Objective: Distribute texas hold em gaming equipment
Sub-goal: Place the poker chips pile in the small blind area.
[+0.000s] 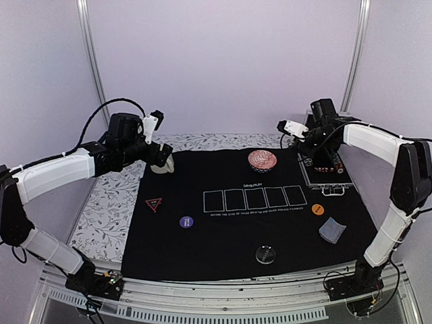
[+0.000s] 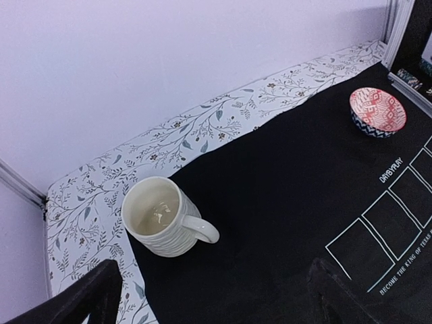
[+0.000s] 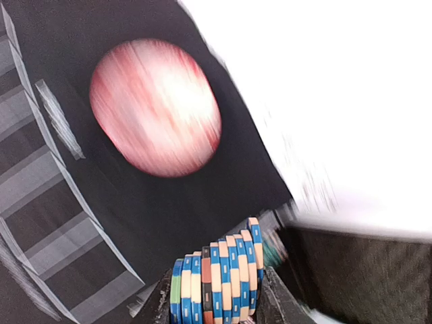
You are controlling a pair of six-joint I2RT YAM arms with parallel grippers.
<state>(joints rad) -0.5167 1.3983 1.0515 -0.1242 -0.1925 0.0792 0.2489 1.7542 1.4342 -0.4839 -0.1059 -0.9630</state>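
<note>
A stack of striped poker chips (image 3: 216, 277), edges banded blue, cream, green and rust, sat clamped side by side in the right gripper (image 3: 217, 302). It was held over the far right of the black felt mat (image 1: 223, 236), between the open chip case (image 1: 326, 172) and the red patterned bowl (image 1: 262, 160). The right arm reached forward, elbow high. The left gripper (image 2: 212, 307) hung over a ribbed cream mug (image 2: 162, 216), jaws spread wide. A purple disc (image 1: 186, 221), orange disc (image 1: 317, 209) and red-edged black triangle (image 1: 154, 204) lay on the mat.

The cream mug (image 2: 160, 219) stands upright at the black mat's (image 1: 223, 236) far-left corner, partly on the floral cloth (image 1: 108, 209). The red patterned bowl (image 1: 262, 160) sits near the mat's far edge.
</note>
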